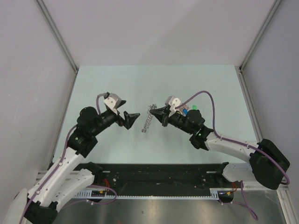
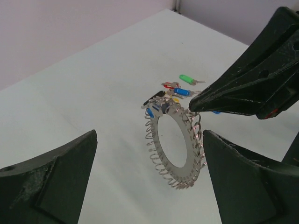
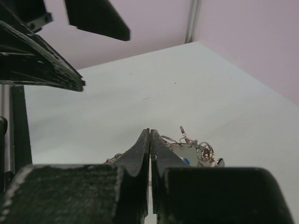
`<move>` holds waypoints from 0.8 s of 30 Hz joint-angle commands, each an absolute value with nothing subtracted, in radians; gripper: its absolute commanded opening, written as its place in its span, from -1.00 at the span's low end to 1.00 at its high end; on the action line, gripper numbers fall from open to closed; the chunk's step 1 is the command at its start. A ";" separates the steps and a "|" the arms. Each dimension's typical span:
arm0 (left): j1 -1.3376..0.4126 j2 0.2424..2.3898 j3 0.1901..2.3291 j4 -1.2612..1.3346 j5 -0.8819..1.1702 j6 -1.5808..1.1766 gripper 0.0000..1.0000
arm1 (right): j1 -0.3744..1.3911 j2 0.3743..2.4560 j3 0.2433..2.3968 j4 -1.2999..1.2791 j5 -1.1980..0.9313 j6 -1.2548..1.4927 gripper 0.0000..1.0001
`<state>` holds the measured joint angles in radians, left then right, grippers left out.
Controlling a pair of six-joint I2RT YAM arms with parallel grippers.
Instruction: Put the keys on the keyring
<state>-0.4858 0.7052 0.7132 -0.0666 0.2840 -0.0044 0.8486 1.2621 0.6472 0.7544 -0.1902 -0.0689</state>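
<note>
The keyring, a flat grey ring rimmed with wire loops, stands on edge over the table. My right gripper is shut on its upper rim; the jaws are pressed together in the right wrist view, with the ring just behind them. In the top view the ring hangs between both grippers. My left gripper is open and empty, its fingers either side just short of the ring. Loose keys lie beyond: green, blue, red. A small blue key sits at the ring's top.
The loose keys lie on the pale green table right beside my right wrist. Grey walls close the back and both sides. A black rail runs along the near edge by the arm bases.
</note>
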 commanded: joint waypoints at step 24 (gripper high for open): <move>-0.477 0.904 0.683 -0.083 0.733 0.451 0.57 | 0.798 1.243 0.572 0.862 -0.434 -0.041 -1.00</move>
<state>-0.4828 0.9100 0.6937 -0.0483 0.6346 0.3676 0.7990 1.2617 0.5694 0.7647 -0.4026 -0.0372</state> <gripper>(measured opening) 0.786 0.009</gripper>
